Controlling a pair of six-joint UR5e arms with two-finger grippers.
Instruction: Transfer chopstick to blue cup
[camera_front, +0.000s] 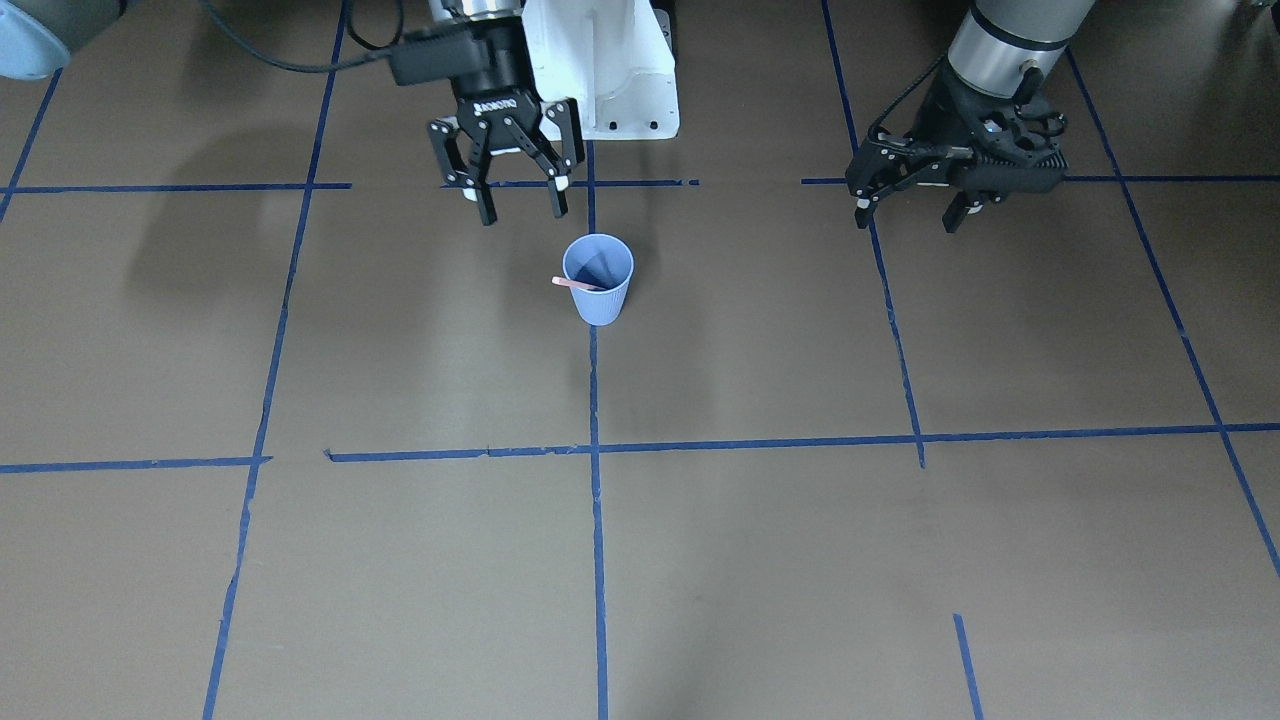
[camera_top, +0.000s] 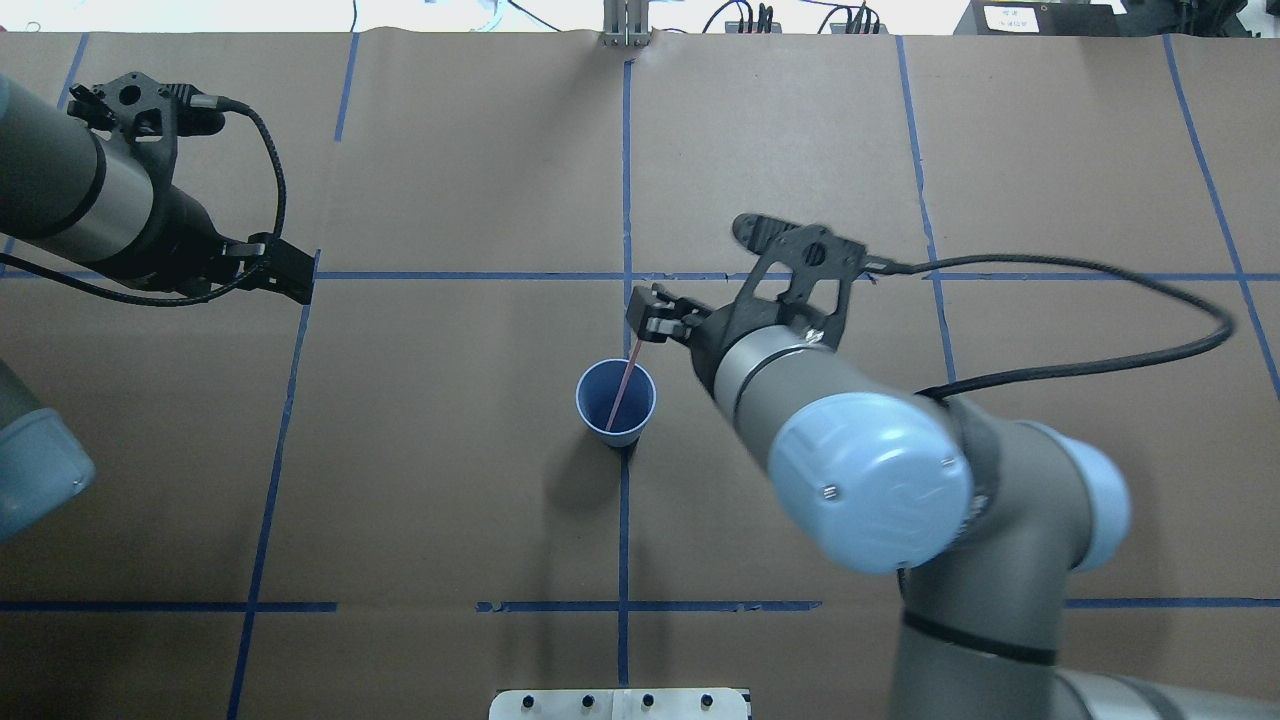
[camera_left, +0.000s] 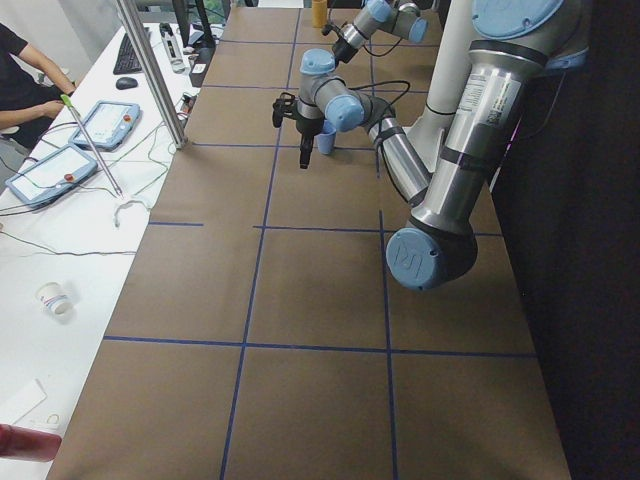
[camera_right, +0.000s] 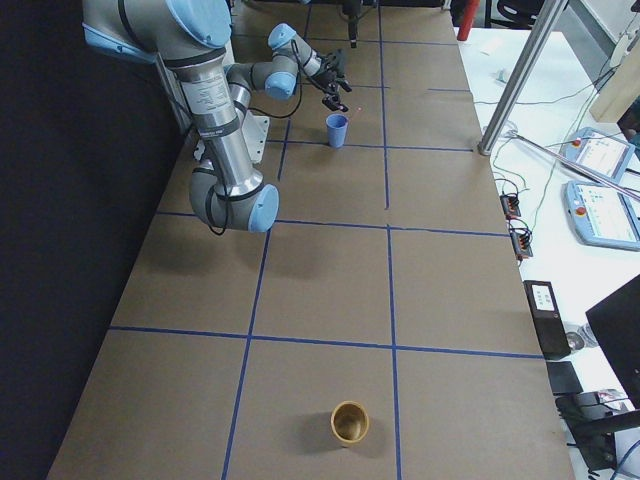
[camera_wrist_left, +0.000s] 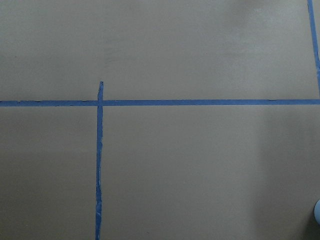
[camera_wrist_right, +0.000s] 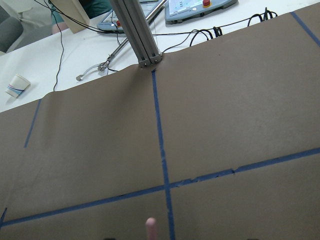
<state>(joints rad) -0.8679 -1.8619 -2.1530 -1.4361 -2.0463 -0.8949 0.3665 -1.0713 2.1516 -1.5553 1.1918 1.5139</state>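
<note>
Table (camera_top: 450, 450): brown paper cover, gridded with blue tape lines (camera_top: 624, 520).

Blue cup (camera_front: 600, 305): upright, mid-table, sitting right on the centre tape line that runs near to far.

Chopstick (camera_top: 625, 385): in the blue cup, tilted. Its lower end is down inside the cup. Its upper end leans over the rim and pokes out. Nothing grips it.

Right pincer (camera_front: 523, 212): fingers spread wide, nothing between them. It hovers above rim height, just beside the cup. From overhead it lies close to the chopstick's upper end, but the front view shows a clear gap between the two. The right wrist view catches only a pink tip at its bottom edge.

Left pincer (camera_front: 908, 218): fingers apart, empty, hanging high over a tape crossing, well apart from the cup on the table's left side.

Brown cup (camera_right: 350, 422): upright near the table's right end, far from everything else.

Beyond the table's far edge is a white bench with a paper cup (camera_left: 55, 297), control pendants and loose cables. A seated person (camera_left: 20, 80) is partly in view there.
</note>
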